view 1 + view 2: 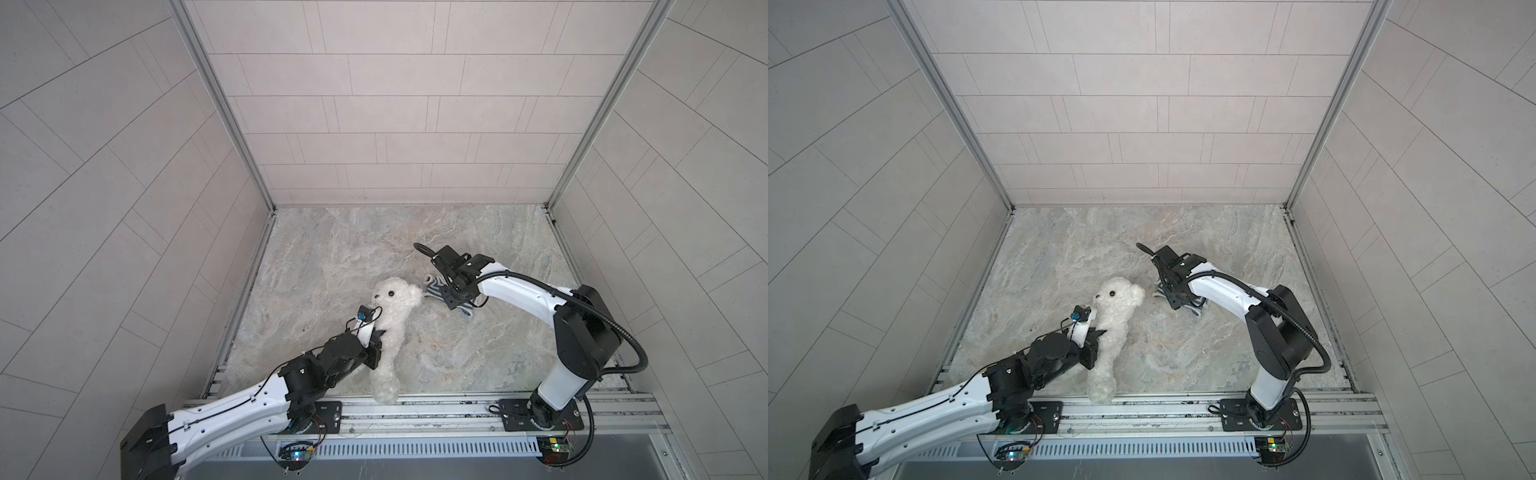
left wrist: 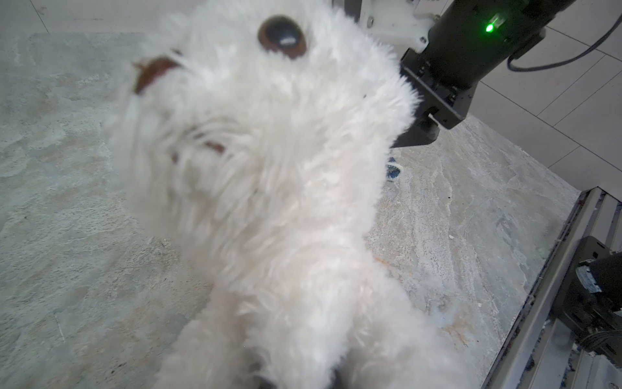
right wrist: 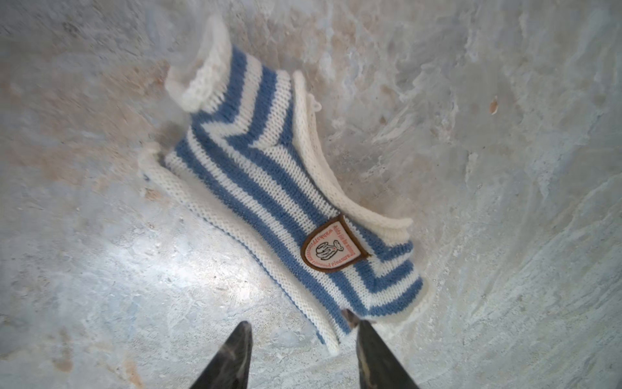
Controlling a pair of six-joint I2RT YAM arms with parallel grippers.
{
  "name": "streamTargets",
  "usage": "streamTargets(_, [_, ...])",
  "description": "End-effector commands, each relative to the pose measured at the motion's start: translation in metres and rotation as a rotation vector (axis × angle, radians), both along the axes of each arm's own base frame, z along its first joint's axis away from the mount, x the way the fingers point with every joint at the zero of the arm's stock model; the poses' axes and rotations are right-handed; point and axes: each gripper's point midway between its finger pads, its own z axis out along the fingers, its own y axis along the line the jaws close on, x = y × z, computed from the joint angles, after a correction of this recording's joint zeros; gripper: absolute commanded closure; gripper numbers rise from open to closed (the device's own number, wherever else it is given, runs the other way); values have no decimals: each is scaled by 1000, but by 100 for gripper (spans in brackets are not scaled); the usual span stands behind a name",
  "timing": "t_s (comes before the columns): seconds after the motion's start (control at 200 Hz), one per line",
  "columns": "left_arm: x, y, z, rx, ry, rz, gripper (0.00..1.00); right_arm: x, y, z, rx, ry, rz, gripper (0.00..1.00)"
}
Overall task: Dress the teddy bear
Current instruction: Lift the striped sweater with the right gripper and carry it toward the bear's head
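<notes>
Clamping tight, the left pincer (image 1: 376, 345) has the teddy bear (image 1: 392, 316) by its fluffy middle, jaws closed into the fur. The bear stretches lengthwise in both top views, head toward the back wall, face turned left, one foot reaching over the front rail (image 1: 436, 409). Whether it rests on the desk (image 1: 478, 353) or hangs clear, I cannot tell.

Over to the right pincer (image 3: 303, 336): jaws apart, gripping nothing, tips pointing down just at the corner of the striped shirt (image 3: 269, 188). That shirt lies flat on the desk, blue and white bands, a shield-shaped badge (image 3: 331, 249) near the tips, just beside the bear's ear.

The desk is a pale marbled stone pattern, grey with beige streaks. Tiled walls (image 1: 395, 104) close it in on three sides, with metal frame posts in the corners. Both arm bases are bolted to the rail along the front.

Now the trouble spots. From above, the right arm's wrist covers most of the shirt; only striped edges (image 1: 1196, 309) peek out. In the left wrist view the bear (image 2: 269, 168) fills the picture, soft and blurred, one dark eye and a brown nose showing, and the left pincer's fingertips are buried in fur. Behind it, a green light (image 2: 491, 26) glows on the right arm.
</notes>
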Motion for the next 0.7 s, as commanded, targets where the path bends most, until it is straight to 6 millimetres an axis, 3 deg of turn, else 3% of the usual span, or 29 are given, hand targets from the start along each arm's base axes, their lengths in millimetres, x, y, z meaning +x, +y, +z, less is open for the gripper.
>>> streamTargets(0.0, [6,-3,13,-6,-51,5,100,4,-1,-8,-43,19,37,50])
streamTargets(0.26, [4,-13,16,-25,-37,-29,100,16,5,-24,-83,68,77,59])
streamTargets(0.696, [2,-16,17,-44,-25,-38,100,2,9,-36,-55,120,119,65])
